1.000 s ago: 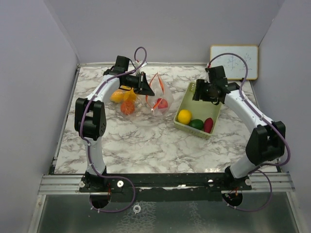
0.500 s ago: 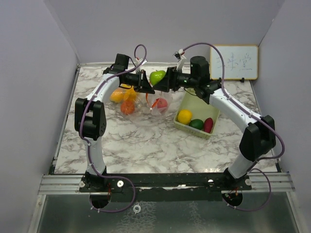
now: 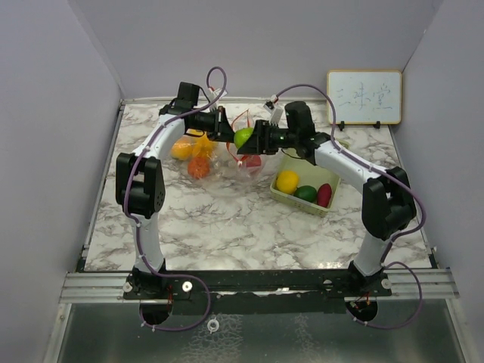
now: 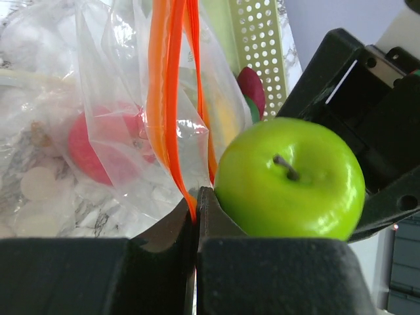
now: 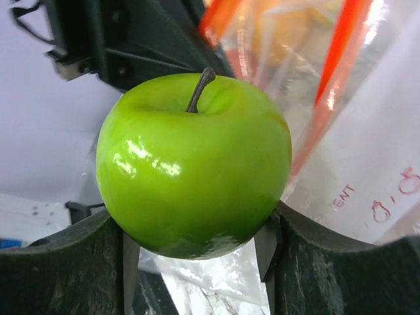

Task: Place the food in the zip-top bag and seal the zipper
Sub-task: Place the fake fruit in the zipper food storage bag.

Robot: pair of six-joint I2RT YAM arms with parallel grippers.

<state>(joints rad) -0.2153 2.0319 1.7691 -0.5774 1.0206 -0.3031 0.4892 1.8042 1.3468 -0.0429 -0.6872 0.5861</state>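
Meanwhile, at centre frame, the right end effector [image 3: 250, 139] gripped a green apple [image 5: 193, 164] just right of the mouth of the zip-top bag [image 4: 118, 98] — which hung from the left end effector [image 4: 197, 197], clamped on the orange zipper [image 4: 167, 98].

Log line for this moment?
left gripper shut on bag edge | right gripper holds green apple | green apple not yet inside
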